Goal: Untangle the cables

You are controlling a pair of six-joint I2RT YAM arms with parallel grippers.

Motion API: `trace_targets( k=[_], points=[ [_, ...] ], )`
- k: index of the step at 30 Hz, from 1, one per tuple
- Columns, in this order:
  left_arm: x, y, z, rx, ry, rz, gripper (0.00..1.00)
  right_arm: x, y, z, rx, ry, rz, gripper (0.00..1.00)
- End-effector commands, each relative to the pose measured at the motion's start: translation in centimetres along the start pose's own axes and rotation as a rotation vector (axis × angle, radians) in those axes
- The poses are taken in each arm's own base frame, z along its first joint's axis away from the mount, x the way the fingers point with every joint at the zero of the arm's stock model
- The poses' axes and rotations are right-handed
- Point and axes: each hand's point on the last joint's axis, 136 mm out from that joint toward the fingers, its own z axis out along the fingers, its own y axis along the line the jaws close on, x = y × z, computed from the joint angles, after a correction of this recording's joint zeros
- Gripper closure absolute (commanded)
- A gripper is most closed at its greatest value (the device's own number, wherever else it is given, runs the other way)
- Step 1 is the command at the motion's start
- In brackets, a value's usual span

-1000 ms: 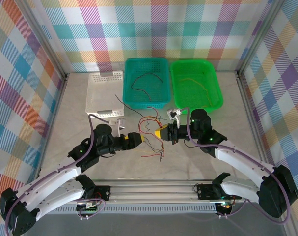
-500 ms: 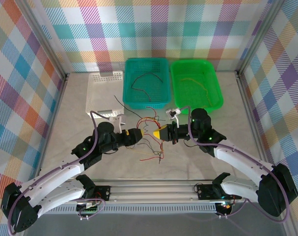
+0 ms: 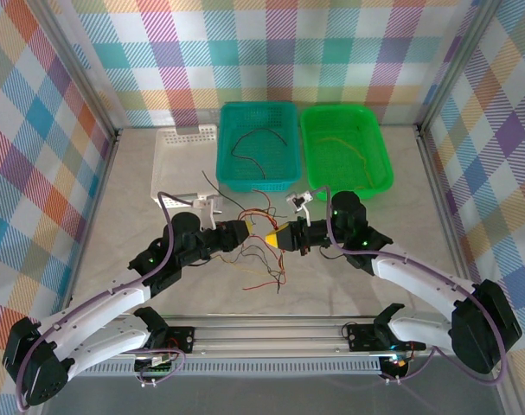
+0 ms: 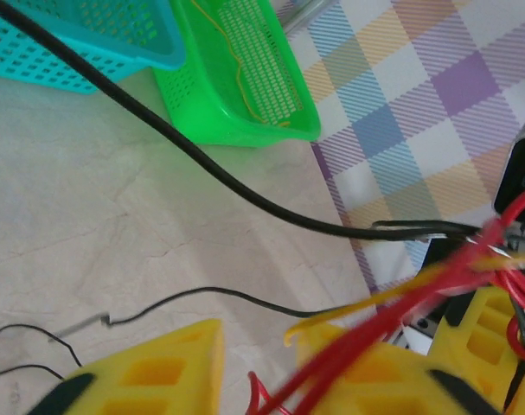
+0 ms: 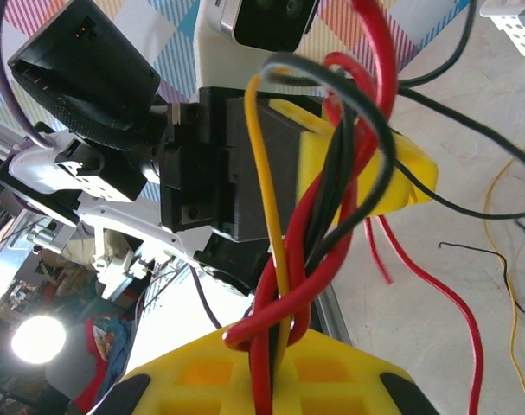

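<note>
A tangle of thin red, black and yellow cables [image 3: 264,259] hangs in the air between the two arms. My right gripper [image 3: 277,236] is shut on a twisted bundle of red, black and yellow strands [image 5: 331,207], which rises straight from between its yellow fingers [image 5: 201,372]. My left gripper [image 3: 252,233] faces it tip to tip. In the left wrist view its yellow fingers [image 4: 158,372] stand a narrow gap apart. Red strands [image 4: 435,294] run across its right finger and into that gap. A black cable [image 4: 201,164] hangs loose above.
A teal basket [image 3: 223,147] at the back holds a dark cable. The green basket [image 3: 383,164] beside it holds a yellow one [image 3: 344,143]. A white basket [image 3: 180,160] stands at the back left. Loose strands trail toward the near rail [image 3: 279,324].
My left gripper has moved slightly and its jaws have narrowed a lot. The right gripper has shifted slightly left, still holding the bundle.
</note>
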Motion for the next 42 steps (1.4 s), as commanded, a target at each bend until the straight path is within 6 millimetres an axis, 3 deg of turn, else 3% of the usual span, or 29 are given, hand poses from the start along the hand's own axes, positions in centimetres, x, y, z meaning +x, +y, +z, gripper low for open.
trace_targets(
  k=[1,9,23,30,35,37,42],
  points=[
    [-1.2,-1.5,-0.5,0.049,-0.046,0.017,0.81,-0.7,1.2,0.0,-0.03,-0.015,-0.049,1.0],
    [-0.6,-1.4,-1.4,0.062,-0.044,0.016,0.77,-1.5,0.7,-0.1,0.015,-0.048,-0.047,1.0],
    [0.9,-0.6,-1.4,0.069,-0.005,0.018,0.66,-3.1,1.9,-0.2,0.008,-0.076,-0.051,1.0],
    [0.8,-0.7,-1.4,0.071,-0.008,0.018,0.84,-3.3,2.1,-0.2,0.002,-0.079,-0.044,1.0],
    [0.6,-0.8,-1.6,0.069,-0.018,0.021,0.88,-3.2,2.3,-0.1,-0.023,-0.067,-0.035,1.0],
    [0.4,-1.0,-1.7,0.075,-0.023,0.023,1.0,-3.1,2.2,-0.1,-0.015,-0.066,-0.032,1.0],
    [0.0,-1.2,-2.1,0.071,-0.035,0.034,1.0,-2.7,1.2,-0.3,0.045,-0.064,-0.012,1.0]
  ],
)
